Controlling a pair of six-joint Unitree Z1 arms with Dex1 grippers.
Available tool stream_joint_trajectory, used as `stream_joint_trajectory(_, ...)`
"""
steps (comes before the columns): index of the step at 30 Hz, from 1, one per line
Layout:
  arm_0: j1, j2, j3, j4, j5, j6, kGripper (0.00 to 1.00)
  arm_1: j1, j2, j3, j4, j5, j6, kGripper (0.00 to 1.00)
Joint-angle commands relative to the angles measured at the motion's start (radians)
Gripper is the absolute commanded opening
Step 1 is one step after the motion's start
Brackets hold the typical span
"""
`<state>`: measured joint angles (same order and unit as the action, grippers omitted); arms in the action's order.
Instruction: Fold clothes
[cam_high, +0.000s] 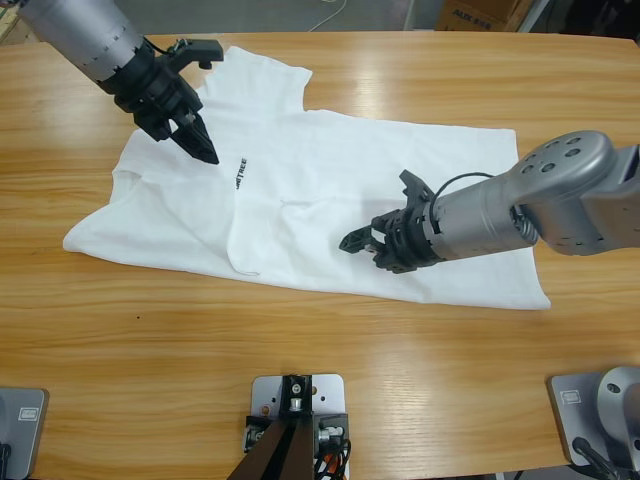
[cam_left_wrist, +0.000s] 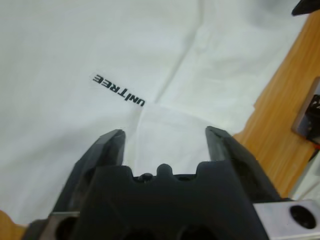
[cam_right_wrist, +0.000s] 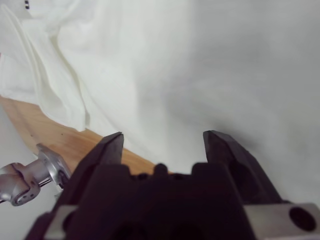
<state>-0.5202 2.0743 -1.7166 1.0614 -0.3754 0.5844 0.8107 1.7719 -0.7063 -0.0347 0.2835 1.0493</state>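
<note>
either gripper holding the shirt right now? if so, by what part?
Nothing is held. The left gripper and the right gripper both have their jaws apart above the T-shirt, with no cloth between them.

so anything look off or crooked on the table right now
Nothing is damaged or spilled. The T-shirt lies askew across the table, partly folded, with an uneven flap and creases near its black lettering. Both grippers, left and right, hover over it with jaws open.
</note>
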Motion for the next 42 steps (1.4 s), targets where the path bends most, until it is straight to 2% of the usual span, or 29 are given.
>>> stream_joint_trajectory(1,0.011,0.207,-0.106,0.113,-0.003,0.086,0.645,0.011,0.055,0.026,-0.020,0.013,0.008,0.660)
stream_joint_trajectory(4,0.011,0.238,-0.129,0.126,0.001,0.090,0.613,0.011,0.059,0.028,-0.024,0.011,0.006,0.660)
stream_joint_trajectory(20,0.002,0.295,-0.122,0.139,0.001,0.107,0.595,0.011,0.087,0.028,-0.048,0.017,0.005,0.660)
stream_joint_trajectory(23,0.000,0.297,-0.117,0.155,0.000,0.109,0.447,0.012,0.092,0.025,-0.053,0.017,0.005,0.660)
stream_joint_trajectory(27,0.000,0.300,-0.113,0.174,-0.031,0.113,0.082,0.011,0.093,0.026,-0.056,0.017,0.005,0.660)
stream_joint_trajectory(29,0.001,0.299,-0.117,0.184,-0.036,0.118,0.000,0.012,0.092,0.028,-0.056,0.017,0.005,0.658)
stream_joint_trajectory(38,0.009,0.293,-0.104,0.230,-0.070,0.163,0.000,0.012,0.070,0.034,-0.054,0.010,0.005,0.655)
stream_joint_trajectory(42,0.009,0.289,-0.098,0.236,-0.071,0.166,0.000,0.011,-0.080,0.055,-0.008,-0.056,-0.037,0.660)
